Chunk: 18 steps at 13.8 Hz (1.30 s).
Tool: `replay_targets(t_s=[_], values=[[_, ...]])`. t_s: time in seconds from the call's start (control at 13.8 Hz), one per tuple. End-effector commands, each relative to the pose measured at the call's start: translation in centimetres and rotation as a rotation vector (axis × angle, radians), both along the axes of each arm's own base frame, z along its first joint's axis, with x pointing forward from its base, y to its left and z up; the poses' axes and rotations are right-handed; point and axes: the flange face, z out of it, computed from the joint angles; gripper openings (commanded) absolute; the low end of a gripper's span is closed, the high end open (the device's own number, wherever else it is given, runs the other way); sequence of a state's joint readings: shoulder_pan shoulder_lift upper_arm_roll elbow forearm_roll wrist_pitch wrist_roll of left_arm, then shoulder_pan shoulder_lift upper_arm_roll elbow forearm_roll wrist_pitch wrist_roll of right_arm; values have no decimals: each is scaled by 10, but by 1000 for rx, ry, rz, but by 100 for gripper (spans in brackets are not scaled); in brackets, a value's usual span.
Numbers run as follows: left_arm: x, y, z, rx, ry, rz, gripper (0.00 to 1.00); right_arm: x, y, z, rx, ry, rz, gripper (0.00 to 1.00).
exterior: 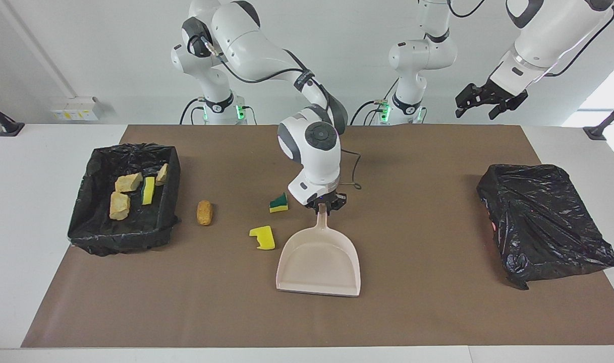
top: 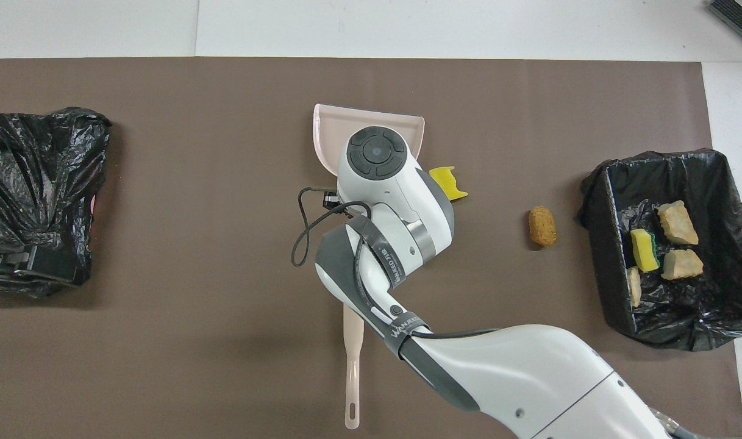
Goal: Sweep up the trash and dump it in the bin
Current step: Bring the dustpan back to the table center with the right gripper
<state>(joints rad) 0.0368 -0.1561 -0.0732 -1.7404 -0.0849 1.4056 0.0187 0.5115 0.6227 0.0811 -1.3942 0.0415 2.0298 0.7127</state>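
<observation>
The left claw point(exterior: 481, 103) hangs high in the air at the left arm's end of the surface point(exterior: 417, 312), its fingers spread and holding nothing; both views show it. Below it, farther from the robots, lies a crumpled black bag point(exterior: 544, 224).

The right claw point(exterior: 325, 204) is down at mid-surface, pressed onto the handle of the beige dustpan point(exterior: 319, 262). The overhead view hides that grip under the arm, yet it alone shows a beige brush handle point(top: 352, 372) lying nearer to the robots than the arm.

The green-topped wedge point(exterior: 279, 203) sits just beside the right claw, seen only from the facing side. The yellow sponge chunk point(exterior: 263, 238) lies beside the dustpan's pan, and the brown nugget point(exterior: 204, 212) rests between it and the black-lined bin point(exterior: 92, 222). Four scraps point(exterior: 127, 182) lie inside the bin.
</observation>
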Motion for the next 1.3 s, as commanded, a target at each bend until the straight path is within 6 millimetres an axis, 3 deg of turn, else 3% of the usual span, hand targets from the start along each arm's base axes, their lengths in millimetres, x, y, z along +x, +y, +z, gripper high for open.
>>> replay_targets(t_s=[0.0, 0.07, 0.36, 0.58, 0.94, 1.23], values=[[-3, 3, 1, 13, 2, -13, 100, -1, 4, 22, 72, 18, -46, 98], [-3, 3, 1, 13, 2, -13, 100, -9, 1, 36, 73, 14, -29, 100], [-2, 3, 1, 13, -4, -12, 100, -59, -7, 57, 75, 46, -17, 100], [2, 0, 3, 12, -33, -16, 100, -119, -2, 66, 48, 69, 28, 100], [40, -11, -1, 4, -209, -10, 100, -213, 1, 42, 13, 62, 33, 100], [84, -57, -12, 7, -264, -53, 100, -265, 7, 19, -16, 80, 16, 91]])
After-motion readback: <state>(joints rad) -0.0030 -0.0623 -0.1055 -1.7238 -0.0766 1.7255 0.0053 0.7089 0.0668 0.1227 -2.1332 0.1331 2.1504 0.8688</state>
